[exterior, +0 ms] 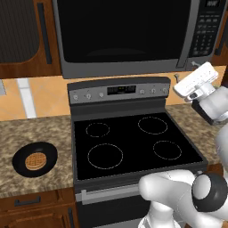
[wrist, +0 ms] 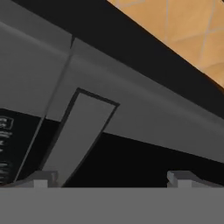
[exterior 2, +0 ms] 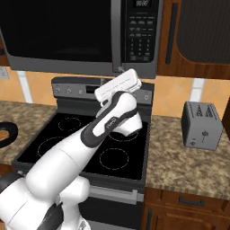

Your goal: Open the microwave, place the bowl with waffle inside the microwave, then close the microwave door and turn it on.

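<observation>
Spread wide at the claw [wrist: 111, 179], nothing pinched between the tips. Hovers just under the lower right corner of the microwave [exterior: 133, 67], tilted upward toward its front. Faces the door handle [wrist: 76, 135] straight ahead and slightly to one side of the gap, not yet between the tips and apparently not touched.

Runs as a long grey bar, that handle, upright along the right edge of the microwave door [exterior: 120, 26], between the dark glass and the keypad [exterior 2: 141, 31]. Looks shut, door flush with the frame. Calls, in my judgement, for a short rise and a push forward so that the tips straddle the bar's lower end across its narrow width, then a pull outward. Risks sliding past the bar's lower end, or nudging the keypad beside it, if approached off-centre.

Sits well away, down on the counter [exterior: 44, 129] left of the stove [exterior: 133, 142]: the bowl [exterior: 18, 162], upright, near the counter's front edge, with the waffle [exterior: 35, 161] lying flat inside. Leaves the bowl untouched for now; door first.
</observation>
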Tool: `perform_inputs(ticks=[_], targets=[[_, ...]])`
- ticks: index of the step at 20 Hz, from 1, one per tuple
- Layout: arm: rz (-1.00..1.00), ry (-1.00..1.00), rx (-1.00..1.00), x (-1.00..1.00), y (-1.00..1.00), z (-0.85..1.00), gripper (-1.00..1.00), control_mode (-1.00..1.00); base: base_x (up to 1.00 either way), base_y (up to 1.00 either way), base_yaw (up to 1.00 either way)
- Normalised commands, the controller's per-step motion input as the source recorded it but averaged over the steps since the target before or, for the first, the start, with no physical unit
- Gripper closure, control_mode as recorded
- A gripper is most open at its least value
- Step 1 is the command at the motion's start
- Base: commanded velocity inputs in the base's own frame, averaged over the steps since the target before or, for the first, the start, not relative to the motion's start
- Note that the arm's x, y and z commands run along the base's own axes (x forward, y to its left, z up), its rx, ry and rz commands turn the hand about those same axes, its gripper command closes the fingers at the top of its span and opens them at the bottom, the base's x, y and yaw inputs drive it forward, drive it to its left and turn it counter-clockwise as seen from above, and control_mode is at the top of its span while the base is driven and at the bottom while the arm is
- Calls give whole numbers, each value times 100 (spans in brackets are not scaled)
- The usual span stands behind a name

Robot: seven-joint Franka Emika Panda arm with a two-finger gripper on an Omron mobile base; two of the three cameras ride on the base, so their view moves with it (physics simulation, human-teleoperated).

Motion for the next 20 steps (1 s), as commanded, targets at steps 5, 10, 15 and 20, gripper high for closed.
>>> perform_inputs(ticks=[5, 10, 15, 20], targets=[[0, 9, 0, 56, -30, 36, -100, -100, 0, 0, 0], [0, 8, 0, 54, -14, 1, -100, -100, 0, 0, 0], [-4, 0, -1, 33, 4, 0, -100, -100, 0, 0, 0], [-2, 0, -6, 2, 41, 0, 100, -100, 0, 0, 0]])
